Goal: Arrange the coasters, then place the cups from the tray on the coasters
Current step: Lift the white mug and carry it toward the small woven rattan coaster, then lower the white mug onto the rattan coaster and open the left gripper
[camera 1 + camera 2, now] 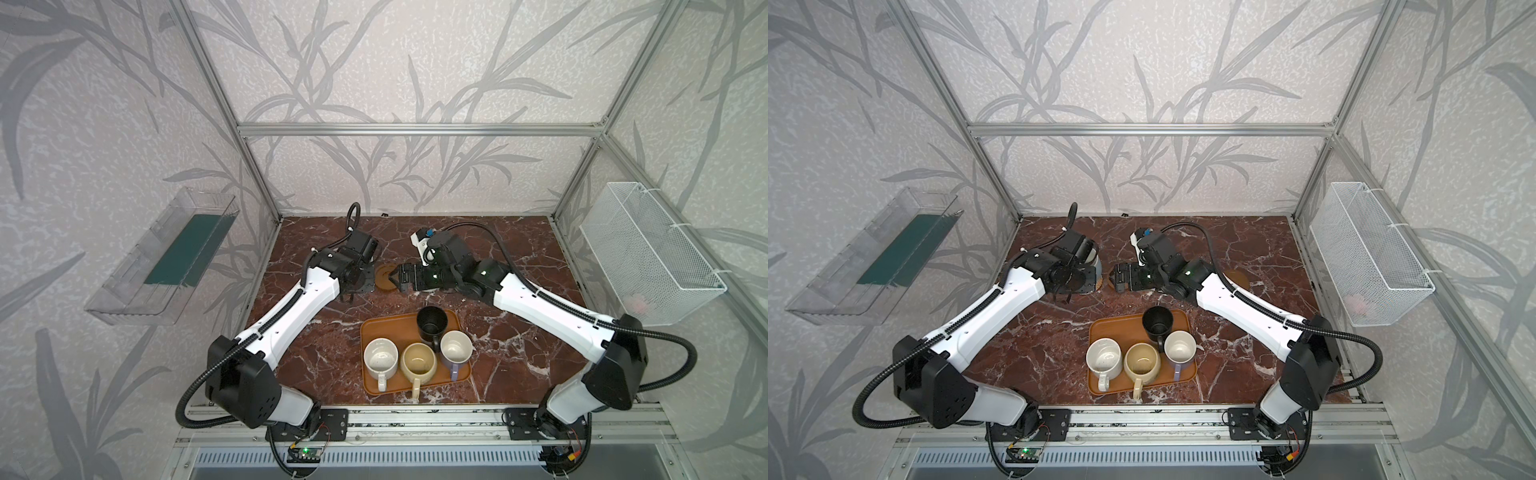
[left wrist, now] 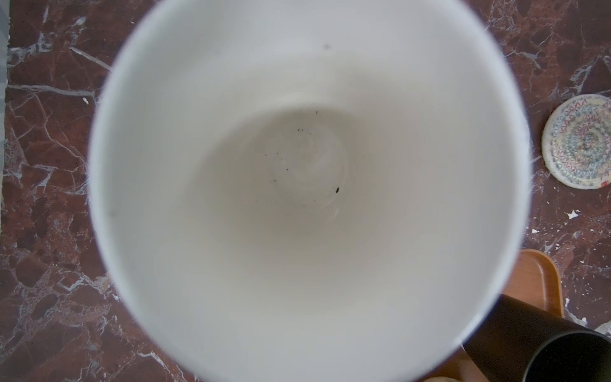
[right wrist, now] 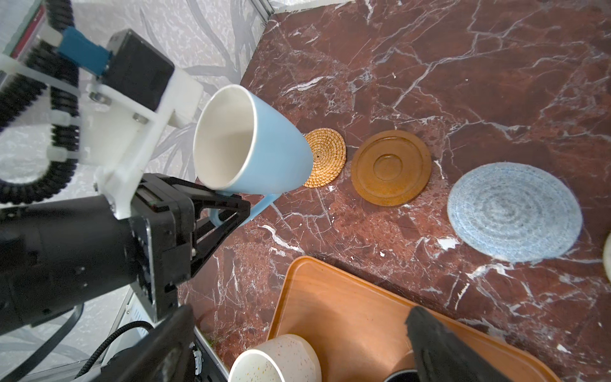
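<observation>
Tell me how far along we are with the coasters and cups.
Coasters look laid out in a row: rattan coaster, brown coaster, grey-blue coaster, with more partly hidden. In hand: the left gripper holds the light blue mug by its handle over the rattan coaster, not yet set down. Left: four mugs on the tray. The right gripper is open and empty.

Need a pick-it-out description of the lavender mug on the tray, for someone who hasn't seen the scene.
Start at the orange-brown tray near the front edge of the marble table. Three mugs stand in a row along its near side, with a black mug behind them. The lavender mug is the rightmost of that row: white inside with a purple handle pointing toward the front, unlike the speckled white mug and cream-beige mug beside it.
</observation>
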Controlling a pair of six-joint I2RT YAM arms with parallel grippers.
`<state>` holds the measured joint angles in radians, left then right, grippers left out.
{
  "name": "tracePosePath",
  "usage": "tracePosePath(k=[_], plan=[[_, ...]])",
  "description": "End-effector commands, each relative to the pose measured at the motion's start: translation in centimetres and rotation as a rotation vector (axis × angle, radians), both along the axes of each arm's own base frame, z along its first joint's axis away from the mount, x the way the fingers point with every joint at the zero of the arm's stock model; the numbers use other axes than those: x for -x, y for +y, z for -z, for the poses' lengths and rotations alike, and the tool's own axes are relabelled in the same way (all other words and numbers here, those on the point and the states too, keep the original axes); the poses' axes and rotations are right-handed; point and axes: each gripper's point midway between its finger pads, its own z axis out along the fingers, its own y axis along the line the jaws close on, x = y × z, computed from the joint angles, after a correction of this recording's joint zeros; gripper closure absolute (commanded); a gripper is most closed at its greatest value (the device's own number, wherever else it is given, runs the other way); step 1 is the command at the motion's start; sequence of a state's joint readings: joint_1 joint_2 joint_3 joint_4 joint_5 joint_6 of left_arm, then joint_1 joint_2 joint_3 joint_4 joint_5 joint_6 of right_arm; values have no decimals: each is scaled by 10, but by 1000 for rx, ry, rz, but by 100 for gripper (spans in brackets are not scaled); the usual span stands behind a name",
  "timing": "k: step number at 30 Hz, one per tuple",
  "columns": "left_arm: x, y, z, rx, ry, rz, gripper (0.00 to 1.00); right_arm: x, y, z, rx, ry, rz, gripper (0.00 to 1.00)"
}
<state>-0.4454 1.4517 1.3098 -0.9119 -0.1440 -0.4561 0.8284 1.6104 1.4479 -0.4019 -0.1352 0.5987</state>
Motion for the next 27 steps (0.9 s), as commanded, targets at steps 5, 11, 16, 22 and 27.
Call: tracePosePath(k=[5, 11, 16, 22, 27], plan=[[-30, 15, 5, -4, -47, -21, 100, -17, 22, 9, 26, 16, -23, 1], [-41, 26, 28, 2, -5, -49, 100, -28, 41, 27, 28, 53, -41, 1], [-47, 32, 44, -5, 27, -57, 100, -34, 54, 39, 30, 84, -56, 1], [-53, 38, 63, 8, 87, -61, 100, -38, 58, 50, 41, 94, -56, 1], [-59, 41, 69, -16, 72, -62, 100, -38, 58, 55, 54, 102, -63, 1]])
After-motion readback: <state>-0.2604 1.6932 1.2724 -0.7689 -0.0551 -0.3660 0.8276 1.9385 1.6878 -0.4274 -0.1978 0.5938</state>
